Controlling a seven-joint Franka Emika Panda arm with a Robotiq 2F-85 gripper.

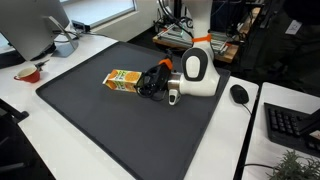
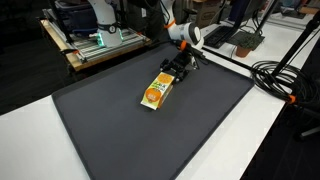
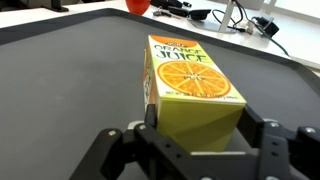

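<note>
Orange-yellow juice carton (image 1: 122, 80) lies flat on the dark grey mat (image 1: 100, 130) that covers the white bench (image 1: 15, 100), printed face up w/ "ORANGE JUICE" and an orange slice legible in the wrist view (image 3: 190, 85). Black end effector (image 1: 150, 82) sits low at one short end of the carton, w/ the white-and-orange wrist just behind it; in an exterior view it comes in from the far edge of the mat (image 2: 175, 68). In the wrist view the fingers (image 3: 262, 135) flank the carton's near end on both sides, pads right at the walls, but can't tell if they actually clamp it or just bracket it. Red cup (image 1: 28, 72) stands on the bench off the mat; black mouse (image 1: 239, 93) and keyboard (image 1: 290, 125) lie past the opp. edge.
</note>
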